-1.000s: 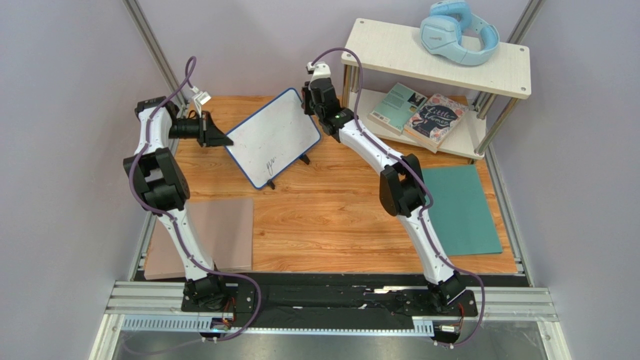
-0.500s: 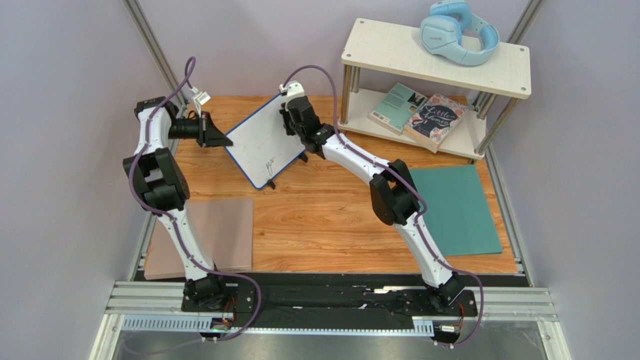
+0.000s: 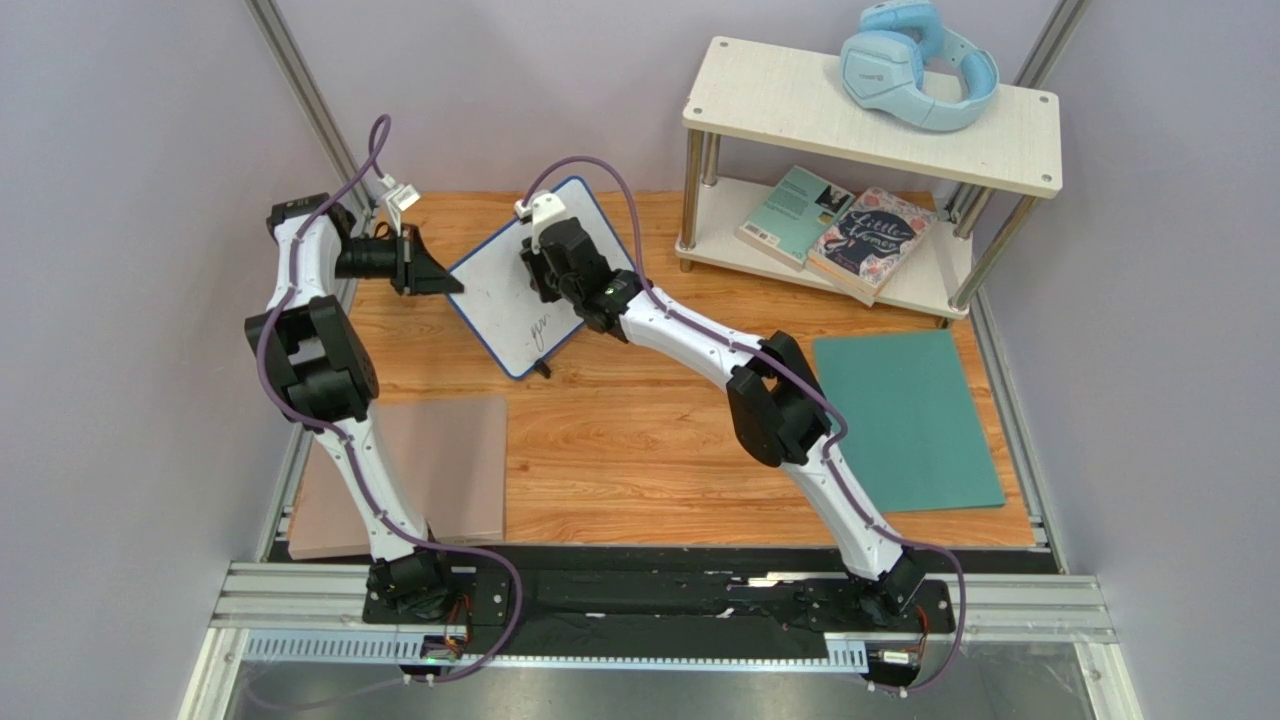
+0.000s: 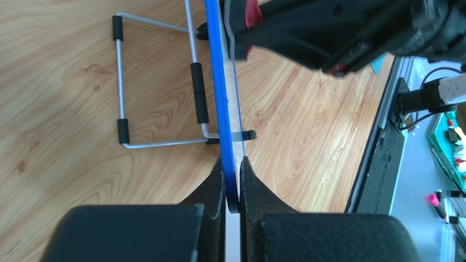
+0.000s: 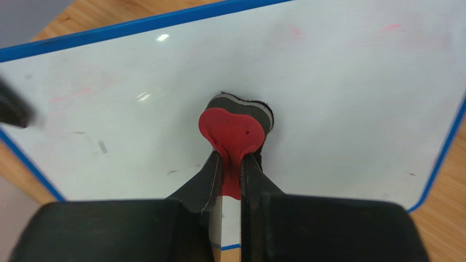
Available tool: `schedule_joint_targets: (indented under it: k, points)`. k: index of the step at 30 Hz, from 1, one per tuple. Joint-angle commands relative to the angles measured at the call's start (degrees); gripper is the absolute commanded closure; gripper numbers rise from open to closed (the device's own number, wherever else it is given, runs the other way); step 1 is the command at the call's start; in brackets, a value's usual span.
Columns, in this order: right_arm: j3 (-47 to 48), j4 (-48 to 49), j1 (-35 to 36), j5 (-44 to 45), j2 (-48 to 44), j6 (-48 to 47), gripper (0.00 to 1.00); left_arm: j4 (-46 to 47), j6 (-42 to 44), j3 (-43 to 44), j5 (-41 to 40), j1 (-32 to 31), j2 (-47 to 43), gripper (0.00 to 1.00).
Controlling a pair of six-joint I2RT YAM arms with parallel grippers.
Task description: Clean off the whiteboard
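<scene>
Wood-grain table [image 3: 661, 435] is spreading out between lilac walls, and left of its centre the whiteboard [image 3: 519, 300] is standing tilted on a wire stand [image 4: 158, 82] with black sleeves, its blue frame turned at an angle to the table edges. Right gripper [image 5: 232, 159] is clenching the tab of a red eraser [image 5: 234, 128], its fingers closed tight on either side. The eraser's dark felt layer is facing the glossy white surface near the middle of the whiteboard and appears to be pressing against it. Faint pink smears and a few small grey specks are showing on the surface around it. From above, a black scribble [image 3: 537, 323] is sitting lower on the whiteboard, just below the right gripper. Left gripper [image 4: 232, 166] is pinching the blue frame at the whiteboard's left edge, one fingertip on the front face and one on the back, gripping the whiteboard edge-on. Both arms are reaching far forward: the left one is rising along the left side of the table, and the right one is stretching diagonally across the wood to the whiteboard. Near the left arm a pinkish-brown mat [image 3: 451, 465] is lying flat at the front left corner, and a teal mat [image 3: 909, 420] is lying flat on the right side. Behind the teal mat a two-tier shelf [image 3: 781, 105] is standing at the back right, with blue headphones [image 3: 917, 60] resting on its top tier and two books [image 3: 834, 225] lying side by side on the lower one.
</scene>
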Motion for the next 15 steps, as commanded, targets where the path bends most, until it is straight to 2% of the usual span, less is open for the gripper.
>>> schedule_joint_targets:
  k: [1,7,13,15]
  points:
    - [-0.93,-1.53,5.22,-9.56,-0.39,1.47,1.00,-17.35,9.70,-0.79,-1.63,-3.07,-1.50,1.00]
    - [-0.84,-1.89,7.07,-12.28,-0.04,2.17,1.00,-17.35,9.43,-0.53,-1.28,-2.99,-1.50,1.00]
    - [2.05,-1.10,7.60,-10.44,1.54,3.84,1.00,-17.35,9.52,-0.79,-1.28,-3.16,-1.59,1.00]
    - [4.60,-0.92,7.60,-6.32,2.51,3.66,1.00,-17.35,9.44,-0.79,-1.46,-3.16,-1.59,1.00]
